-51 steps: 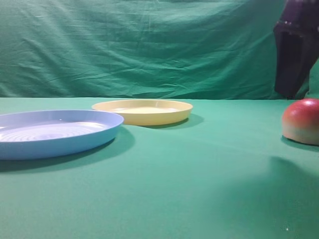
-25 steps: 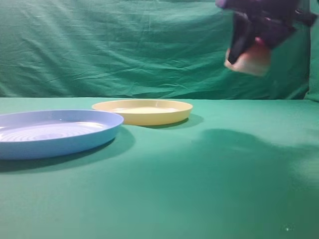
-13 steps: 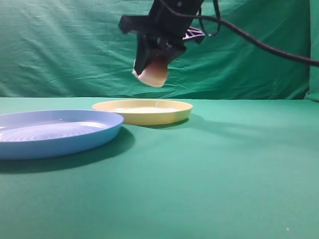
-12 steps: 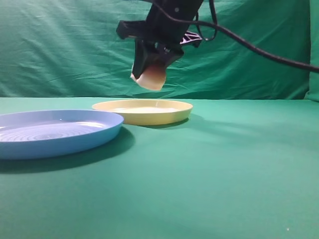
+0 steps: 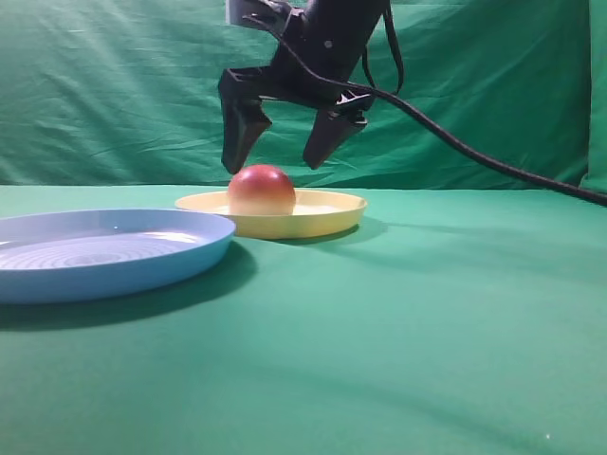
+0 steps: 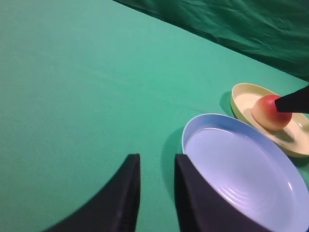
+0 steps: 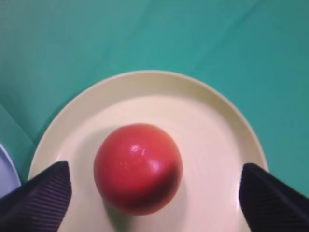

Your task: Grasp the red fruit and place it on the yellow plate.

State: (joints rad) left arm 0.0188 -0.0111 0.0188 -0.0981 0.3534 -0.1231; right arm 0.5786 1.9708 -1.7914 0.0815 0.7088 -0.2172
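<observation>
Half a second earlier the small red dome-shaped fruit [image 5: 261,190] hung clamped above the plate; now it sat on the round shallow pale-yellow plastic plate [image 5: 327,217], left of centre. Right gripper [image 5: 285,152] hovered just above, jaws spread wide, holding nothing. Left gripper [image 6: 153,193], fingers slightly apart and empty, stayed beside the larger light-blue ringed plate [image 6: 193,130].

No text, label, brand, number or sign can be read on anything in these views; every surface is plain and unmarked, as far as the pictures show
</observation>
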